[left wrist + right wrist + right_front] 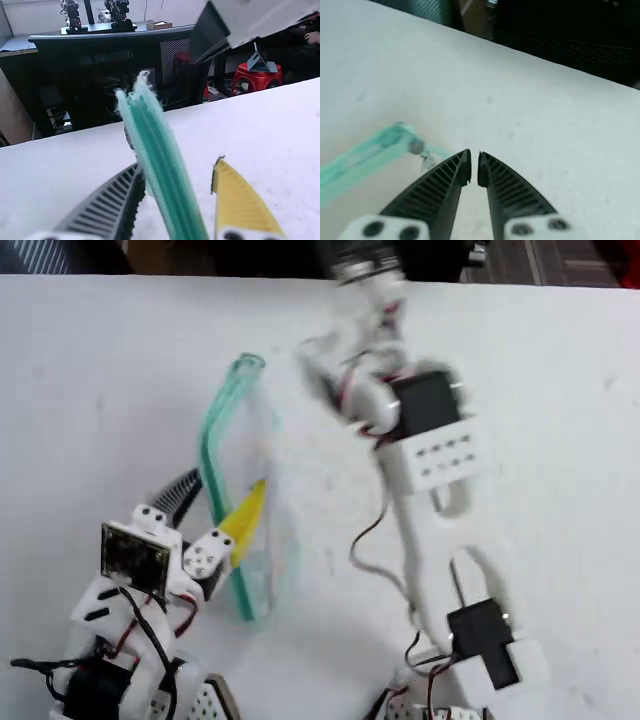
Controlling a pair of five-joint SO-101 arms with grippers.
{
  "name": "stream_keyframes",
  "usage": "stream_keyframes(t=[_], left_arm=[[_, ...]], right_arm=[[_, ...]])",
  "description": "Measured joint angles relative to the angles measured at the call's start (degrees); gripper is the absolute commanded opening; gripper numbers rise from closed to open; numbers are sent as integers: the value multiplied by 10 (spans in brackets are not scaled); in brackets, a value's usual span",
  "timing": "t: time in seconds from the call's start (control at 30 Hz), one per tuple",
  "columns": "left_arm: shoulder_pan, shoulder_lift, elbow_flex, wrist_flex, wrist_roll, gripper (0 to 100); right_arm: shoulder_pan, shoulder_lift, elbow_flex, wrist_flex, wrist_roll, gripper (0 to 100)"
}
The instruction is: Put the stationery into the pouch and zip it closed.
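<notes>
White table (560,360): work surface, with both arms based at 6 o'clock.
Right arm (430,440): lies toward 12 o'clock. The right gripper (474,152) has its jaws all but together with nothing between them, tips just beside the far end of the zip strip (365,157).
Left arm (110,610): at 8 o'clock. The left gripper (225,488) holds the pouch by the zip strip, between its black finger (112,205) and yellow finger (240,205).
Pouch (272,440): clear film, held up off the table at 9 o'clock of centre. I cannot tell whether stationery is inside.
Teal edge: the zip strip runs from 11 toward 7 o'clock.
Slider (414,146): small grey piece at the strip's 11 o'clock end.
Handling: the film looks light, limp and slippery, and likely to slide or buckle. The ribbed strip looks stiffest, so pinch there while the other gripper takes the slider.
Views: the right wrist view picks out the slider, which is blurred from above. The left wrist view settles the left gripper's hold.
</notes>
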Motion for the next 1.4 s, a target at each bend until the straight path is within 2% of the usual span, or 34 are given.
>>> stream_keyframes(t=[0.13,0.23,0.37,0.43,0.5,0.57,0.63,0.73,0.8,1.07,1.4], left_arm=[[0,-1,-1,5,0,211],[25,-1,-1,11,0,210],[97,-2,4,26,0,181],[144,-3,23,25,1,146],[181,-2,45,9,-10,130],[197,0,59,-3,-31,132],[200,0,60,-6,-40,132],[200,0,62,-8,-42,132],[202,0,62,-8,-43,130],[202,0,62,-8,-47,129],[202,0,62,-8,-47,129]], right_arm=[[80,5,9,38,28,17],[91,5,13,81,54,17],[87,-4,13,136,62,20],[73,-28,13,165,62,66],[42,-57,13,193,62,158],[4,-87,13,200,57,242],[-27,-113,23,201,15,278],[-68,-142,44,203,-53,277],[-94,-155,63,203,-70,277],[-133,-185,61,204,-119,279],[-154,-164,33,205,-139,279]])
